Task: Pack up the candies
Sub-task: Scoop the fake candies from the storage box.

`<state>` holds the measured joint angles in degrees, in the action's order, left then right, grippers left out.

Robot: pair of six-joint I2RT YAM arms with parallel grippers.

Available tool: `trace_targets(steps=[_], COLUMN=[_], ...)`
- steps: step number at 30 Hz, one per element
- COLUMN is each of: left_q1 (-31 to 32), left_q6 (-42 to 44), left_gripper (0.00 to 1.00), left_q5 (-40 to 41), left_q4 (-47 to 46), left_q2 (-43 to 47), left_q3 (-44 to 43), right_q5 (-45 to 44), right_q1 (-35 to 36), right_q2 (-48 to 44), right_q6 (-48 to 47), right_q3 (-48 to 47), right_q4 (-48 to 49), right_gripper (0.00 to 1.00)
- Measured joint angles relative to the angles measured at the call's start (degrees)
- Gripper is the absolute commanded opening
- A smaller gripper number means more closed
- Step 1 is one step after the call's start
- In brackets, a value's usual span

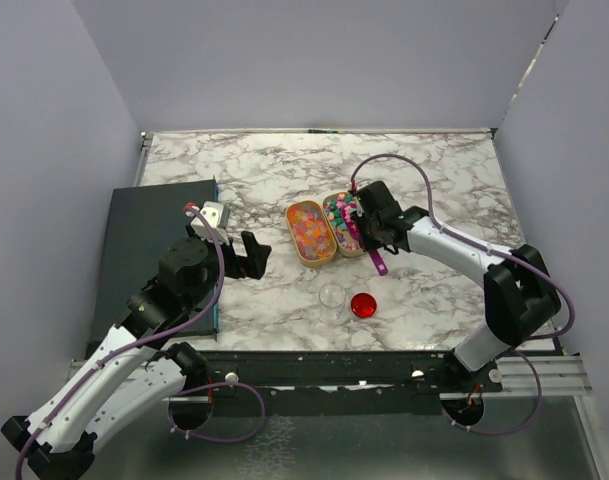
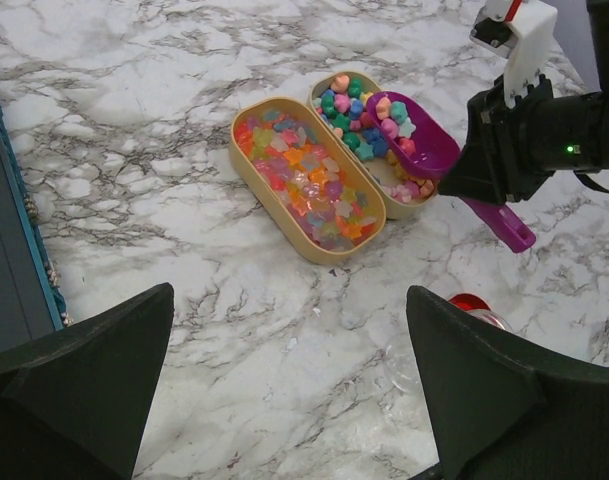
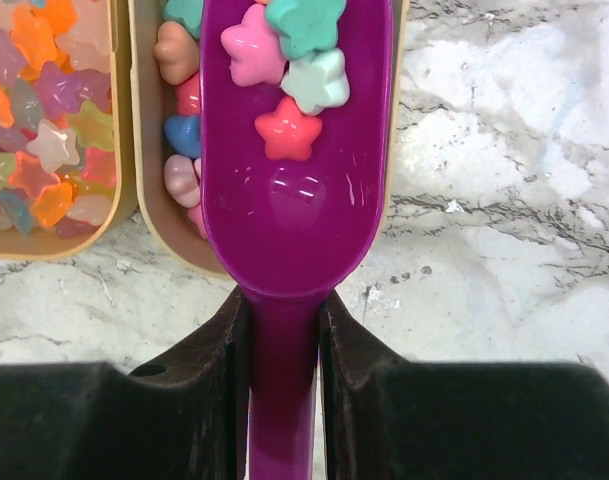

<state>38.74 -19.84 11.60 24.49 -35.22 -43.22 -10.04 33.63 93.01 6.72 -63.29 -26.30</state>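
Note:
Two tan oval trays lie side by side mid-table. The left tray holds translucent candies; the right tray holds opaque pastel star candies. My right gripper is shut on the handle of a purple scoop, whose bowl sits over the right tray with several star candies at its far end. From above, the right gripper hangs at that tray's near end. My left gripper stands open and holds nothing, left of the trays above bare marble.
A small clear jar stands near the table's front edge, with a shiny red round lid lying just to its right. A dark board with a teal edge covers the table's left side. Grey walls enclose the table.

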Motion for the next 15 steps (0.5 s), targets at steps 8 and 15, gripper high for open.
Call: trace_targets(steps=[8, 15], left_q1=[0.0, 0.0], left_q6=[0.0, 0.0], left_gripper=[0.99, 0.99], left_q5=[0.0, 0.0], left_q4=[0.0, 0.0], left_q2=[-0.3, -0.6], left_q3=[0.0, 0.0], right_q5=[0.5, 4.0], right_q1=[0.0, 0.2], right_q2=[-8.9, -19.4], right_q6=[-3.8, -7.8], right_q3=[6.3, 9.8], right_q4=[4.4, 5.7], right_gripper=[0.01, 0.01])
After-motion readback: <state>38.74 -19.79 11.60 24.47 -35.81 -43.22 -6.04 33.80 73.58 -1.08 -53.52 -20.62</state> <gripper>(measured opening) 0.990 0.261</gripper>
